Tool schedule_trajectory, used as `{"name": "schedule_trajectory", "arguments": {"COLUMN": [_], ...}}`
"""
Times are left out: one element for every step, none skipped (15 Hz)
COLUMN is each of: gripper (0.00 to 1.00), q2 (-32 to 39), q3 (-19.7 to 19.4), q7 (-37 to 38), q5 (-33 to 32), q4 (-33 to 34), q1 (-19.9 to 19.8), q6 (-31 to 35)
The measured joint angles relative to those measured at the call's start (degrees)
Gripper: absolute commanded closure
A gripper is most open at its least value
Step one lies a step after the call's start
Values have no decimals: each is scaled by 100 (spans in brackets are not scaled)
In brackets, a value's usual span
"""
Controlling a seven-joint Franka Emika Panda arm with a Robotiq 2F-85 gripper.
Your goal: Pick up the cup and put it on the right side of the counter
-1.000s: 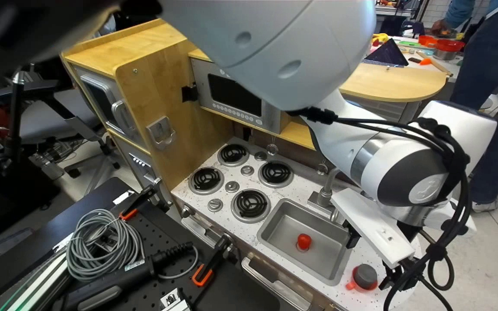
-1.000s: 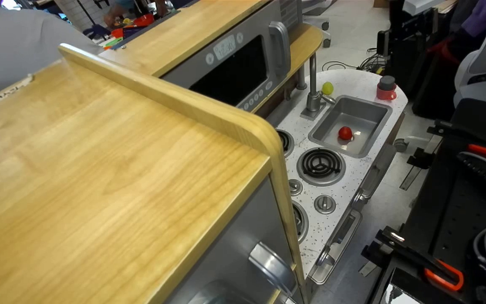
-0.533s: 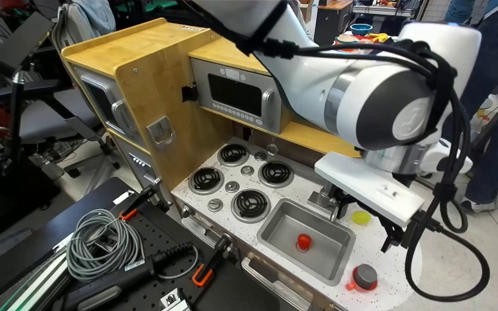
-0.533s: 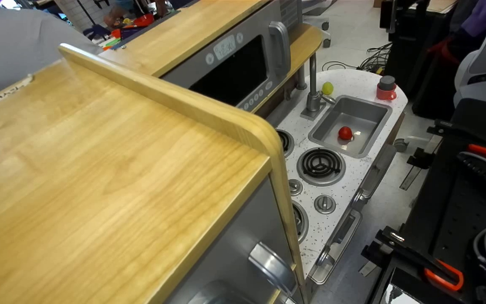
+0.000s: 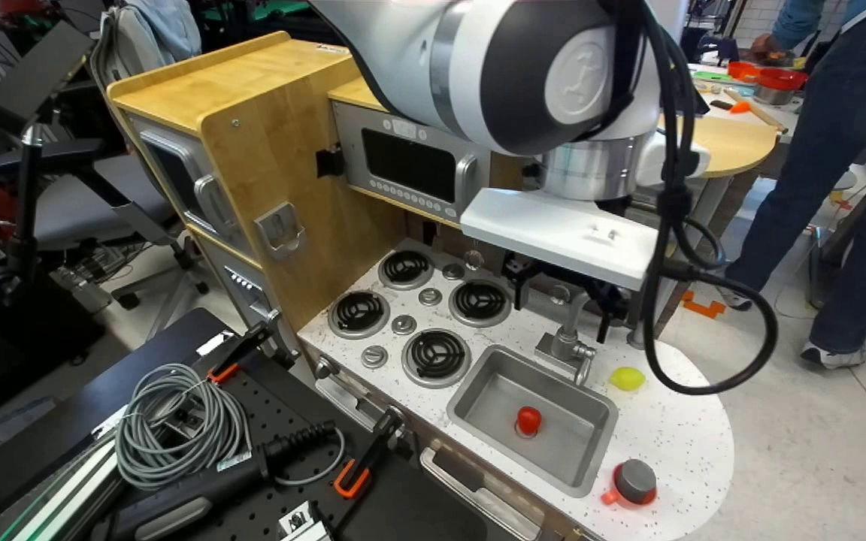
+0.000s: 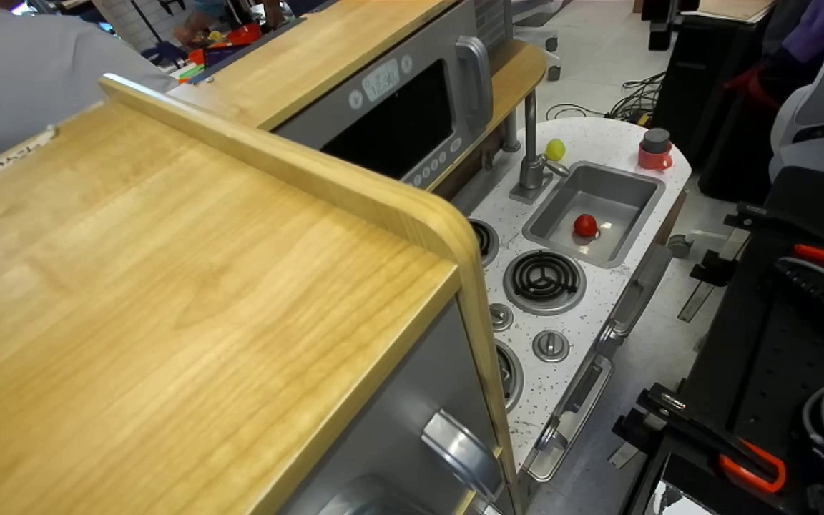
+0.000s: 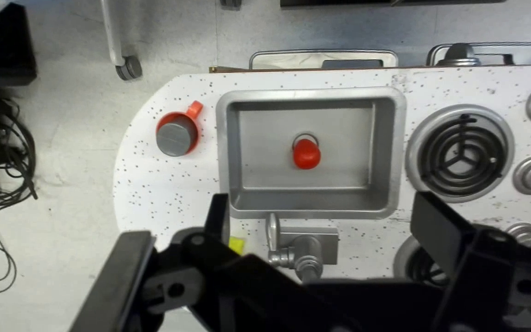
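The fingers [image 7: 437, 230] are spread wide apart and hang above the far side of the counter [image 5: 677, 439], well apart from the cup [image 6: 652, 158], with the tap [image 7: 308, 253] showing between them in the wrist view. In an exterior view the cup stands upright at the near right, toward the counter's rounded end and just beside the sink [image 5: 564, 448], its handle [image 5: 611, 497] turned to the near left and a grey cylinder [image 5: 637, 481] rising out of it. A round red thing [image 5: 529, 421] lies in the sink, a lemon [image 5: 627, 378] lies at the far right near the tap, and the burners [image 5: 437, 357] are left of the sink.
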Motion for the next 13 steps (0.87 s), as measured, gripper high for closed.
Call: {"name": "schedule_trajectory", "arguments": {"gripper": [0,0,0,0,0,0,0,0,0,0,0,0,0], "q2": [-156,-293,-409,-511,-592,-650,-682,-685,-684,-685,-685,-685,-685], "q3": [66,117,149,166,171,171,171,171,171,167,164,162,162], "q7": [-5,-5,-2,20,62,116,196,255,276,280,282,282,283], "q5": [84,190,295,378,439,469,469,467,467,467,467,467,467], "q4": [-156,-294,-419,-527,-620,-695,-753,-797,-828,-840,-844,-845,-845], "q1": [25,59,107,160,213,255,284,300,303,303,303,303,303], "q6": [-9,-20,-22,-26,-26,-26,-46,-60,-60,-60,-60,-60,-60]}}
